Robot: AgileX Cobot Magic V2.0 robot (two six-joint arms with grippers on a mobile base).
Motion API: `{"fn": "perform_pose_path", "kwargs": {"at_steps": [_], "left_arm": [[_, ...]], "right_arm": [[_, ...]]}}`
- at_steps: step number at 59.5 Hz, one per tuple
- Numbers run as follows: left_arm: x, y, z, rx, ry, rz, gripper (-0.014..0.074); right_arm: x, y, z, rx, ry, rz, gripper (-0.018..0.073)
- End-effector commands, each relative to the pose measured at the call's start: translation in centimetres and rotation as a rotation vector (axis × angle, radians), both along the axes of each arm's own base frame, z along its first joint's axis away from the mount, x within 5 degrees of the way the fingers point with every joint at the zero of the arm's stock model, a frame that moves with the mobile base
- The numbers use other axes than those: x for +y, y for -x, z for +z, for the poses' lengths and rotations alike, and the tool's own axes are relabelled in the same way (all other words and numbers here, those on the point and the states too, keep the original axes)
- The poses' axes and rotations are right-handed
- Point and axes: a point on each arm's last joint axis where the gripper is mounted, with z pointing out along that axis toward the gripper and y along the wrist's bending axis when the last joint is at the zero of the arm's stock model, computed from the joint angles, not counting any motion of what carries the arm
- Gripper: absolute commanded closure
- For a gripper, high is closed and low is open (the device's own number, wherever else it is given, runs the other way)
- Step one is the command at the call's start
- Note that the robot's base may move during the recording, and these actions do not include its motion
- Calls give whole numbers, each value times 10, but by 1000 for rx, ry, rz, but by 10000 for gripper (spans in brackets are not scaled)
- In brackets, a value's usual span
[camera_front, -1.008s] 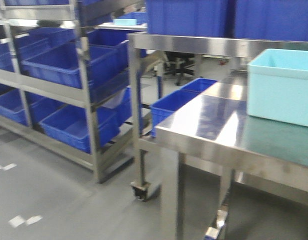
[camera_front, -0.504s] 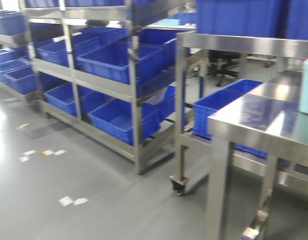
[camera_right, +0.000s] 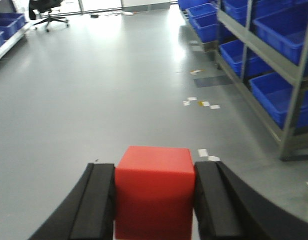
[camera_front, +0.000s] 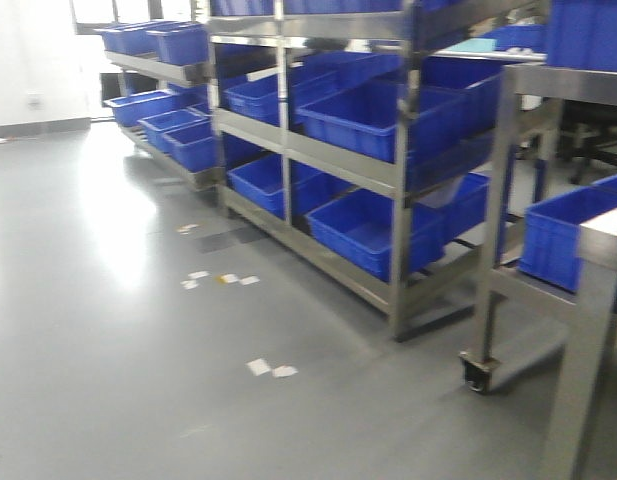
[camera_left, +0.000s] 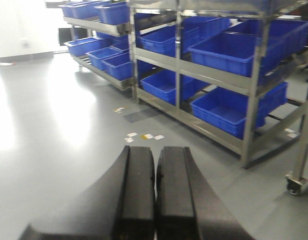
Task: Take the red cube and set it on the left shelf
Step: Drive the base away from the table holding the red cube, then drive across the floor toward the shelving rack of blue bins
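Right wrist view is showing the right claw point(camera_right: 154, 172) gripping the red cube point(camera_right: 154, 197), lower centre; the left claw point(camera_left: 155, 170) is sitting closed. Jolts nearing the left shelf point(camera_front: 328, 160) are likely risking a slip.

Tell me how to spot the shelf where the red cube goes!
Across the grey floor stands a line of steel furniture. The left shelf is the tall rack in the middle, its tiers packed with big blue crates. It towers over the low rack farther left, and unlike the frame to its right, shows no caster.
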Motion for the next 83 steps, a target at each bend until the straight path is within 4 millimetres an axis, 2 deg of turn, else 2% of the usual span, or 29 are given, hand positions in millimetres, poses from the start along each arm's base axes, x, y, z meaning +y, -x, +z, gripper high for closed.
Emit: {"fn": "perform_pose_path", "kwargs": {"at_steps": [1, 83], "left_arm": [[0, 0, 1, -79, 9, -6, 495], [0, 0, 1, -79, 9, -6, 495]], "right_arm": [[-2, 0, 16, -107, -40, -17, 503], [-2, 0, 16, -107, -40, -17, 503]]}}
